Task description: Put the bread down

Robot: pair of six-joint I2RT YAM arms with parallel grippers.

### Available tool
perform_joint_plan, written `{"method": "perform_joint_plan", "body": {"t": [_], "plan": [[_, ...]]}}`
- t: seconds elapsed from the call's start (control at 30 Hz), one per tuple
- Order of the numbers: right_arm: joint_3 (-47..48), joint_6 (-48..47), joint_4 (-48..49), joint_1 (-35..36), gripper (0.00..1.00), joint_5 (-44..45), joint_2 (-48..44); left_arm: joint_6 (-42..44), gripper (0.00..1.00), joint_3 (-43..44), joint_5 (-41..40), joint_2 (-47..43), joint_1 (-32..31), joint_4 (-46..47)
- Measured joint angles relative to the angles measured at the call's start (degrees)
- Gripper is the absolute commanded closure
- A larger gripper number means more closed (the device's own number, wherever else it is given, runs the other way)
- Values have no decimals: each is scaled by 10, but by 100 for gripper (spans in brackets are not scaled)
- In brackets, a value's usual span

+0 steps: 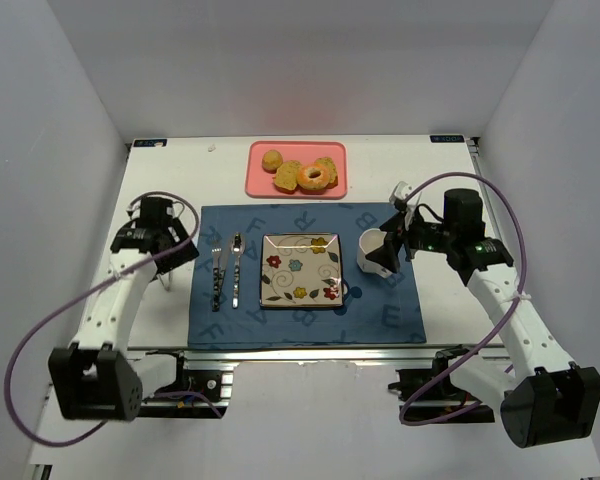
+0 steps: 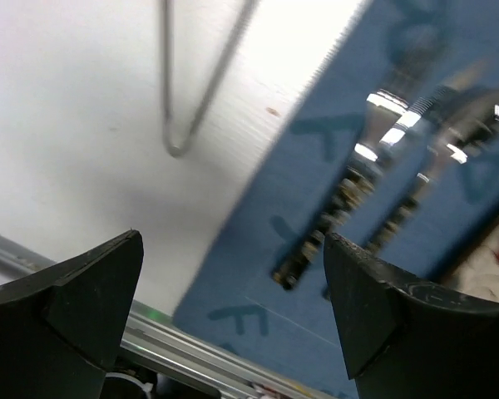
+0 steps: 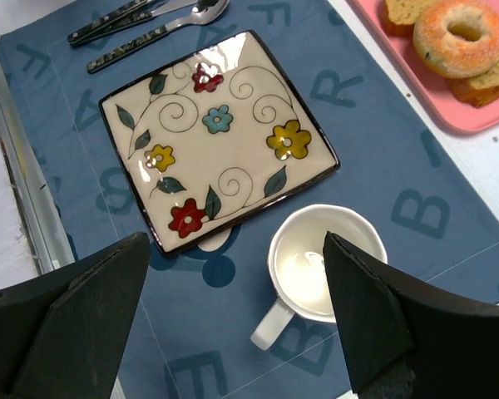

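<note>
The bread lies on a pink tray [image 1: 258, 182] at the back centre: a glazed ring [image 1: 315, 178], a little round bun [image 1: 273, 160] and wedge slices [image 1: 287, 177]. In the right wrist view the ring [image 3: 460, 35] and a slice [image 3: 487, 83] show at the top right on the tray [image 3: 437, 112]. A square flowered plate [image 1: 300, 270] sits empty on the blue placemat [image 1: 380, 310]. My right gripper [image 1: 388, 252] is open and empty above a white mug [image 3: 320, 262], beside the plate [image 3: 216, 137]. My left gripper [image 1: 168, 255] is open and empty over the mat's left edge.
A fork [image 1: 217, 272] and a spoon [image 1: 236, 270] lie left of the plate; they also show blurred in the left wrist view [image 2: 349, 199]. A thin wire loop [image 2: 176, 125] rests on the white table. White walls enclose the table on three sides.
</note>
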Motion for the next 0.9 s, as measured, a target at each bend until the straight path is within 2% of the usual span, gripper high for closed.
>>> {"method": "perform_joint_plan", "body": {"t": [0.2, 0.27, 0.4, 0.63, 0.87, 0.9], "plan": [[-18, 1, 14, 0, 11, 2, 0, 89, 2, 14, 67, 125, 168, 28], [-20, 2, 19, 0, 11, 3, -1, 119, 2, 27, 88, 169, 195, 40], [-20, 5, 27, 0, 11, 5, -1, 167, 2, 52, 122, 249, 199, 76], [-20, 13, 28, -1, 11, 17, 0, 213, 3, 49, 152, 291, 197, 130], [-19, 13, 23, -2, 11, 18, 2, 240, 15, 39, 151, 349, 197, 195], [-18, 13, 21, -2, 11, 19, 2, 242, 21, 43, 150, 358, 197, 198]]}}
